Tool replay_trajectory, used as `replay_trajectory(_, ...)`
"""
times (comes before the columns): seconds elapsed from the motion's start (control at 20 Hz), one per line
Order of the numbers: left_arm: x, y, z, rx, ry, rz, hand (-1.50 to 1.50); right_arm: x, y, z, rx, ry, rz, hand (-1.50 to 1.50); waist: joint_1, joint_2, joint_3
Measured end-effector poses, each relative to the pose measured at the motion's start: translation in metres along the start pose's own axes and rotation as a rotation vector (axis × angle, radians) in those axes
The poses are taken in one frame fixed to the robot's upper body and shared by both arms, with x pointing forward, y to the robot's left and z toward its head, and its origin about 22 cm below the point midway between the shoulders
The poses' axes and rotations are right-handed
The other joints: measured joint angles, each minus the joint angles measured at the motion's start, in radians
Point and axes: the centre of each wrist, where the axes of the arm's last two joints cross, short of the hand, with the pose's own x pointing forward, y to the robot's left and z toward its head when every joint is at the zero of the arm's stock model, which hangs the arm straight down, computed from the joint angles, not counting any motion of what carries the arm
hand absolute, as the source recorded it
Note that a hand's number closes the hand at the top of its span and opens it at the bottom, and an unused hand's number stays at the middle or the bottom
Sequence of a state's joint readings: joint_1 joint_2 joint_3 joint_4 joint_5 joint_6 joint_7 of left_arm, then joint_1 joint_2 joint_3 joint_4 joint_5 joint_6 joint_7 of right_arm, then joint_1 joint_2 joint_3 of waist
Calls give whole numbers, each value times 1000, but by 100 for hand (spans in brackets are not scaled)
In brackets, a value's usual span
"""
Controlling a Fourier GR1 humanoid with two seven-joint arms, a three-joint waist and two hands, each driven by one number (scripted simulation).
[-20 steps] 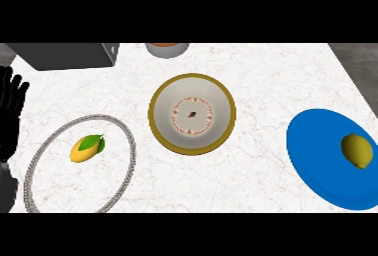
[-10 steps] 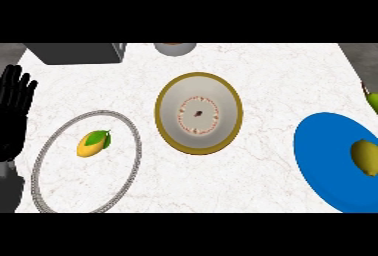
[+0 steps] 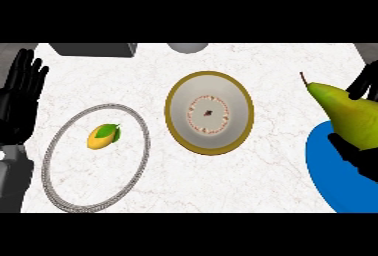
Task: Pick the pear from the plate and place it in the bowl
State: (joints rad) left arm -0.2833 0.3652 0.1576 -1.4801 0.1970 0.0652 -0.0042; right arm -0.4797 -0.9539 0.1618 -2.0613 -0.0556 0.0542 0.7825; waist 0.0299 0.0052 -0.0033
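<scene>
- The pear (image 3: 347, 116) is at the view's right edge, raised over the blue plate (image 3: 328, 170), stem toward the upper left, long axis slanting down to the right; its lower end is cut off.
- The right hand (image 3: 363, 155) curls round it, mostly out of view.
- The bowl (image 3: 210, 112), gold-rimmed, sits mid-counter, well apart.
- A lemon (image 3: 102, 136) lies on a grey-rimmed plate (image 3: 140, 150).
- The left hand (image 3: 20, 95) rests at the left edge, fingers straight, upward.
- No writing shows.
</scene>
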Motion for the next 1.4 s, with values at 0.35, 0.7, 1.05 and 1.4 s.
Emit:
replay_trajectory(0.35,-3,-4,-1,-4,4,2,0,35,64,-43,93,21,-5,150,4,0,1)
replay_trajectory(0.7,-7,1,2,1,9,1,0,42,135,-85,124,67,47,150,-6,-1,2)
replay_trajectory(1.05,-11,3,9,2,1,4,0,25,210,-110,124,211,42,-150,-9,0,3)
replay_trajectory(1.4,-6,3,7,13,-3,1,0,8,244,-128,89,225,-199,-150,-9,2,4)
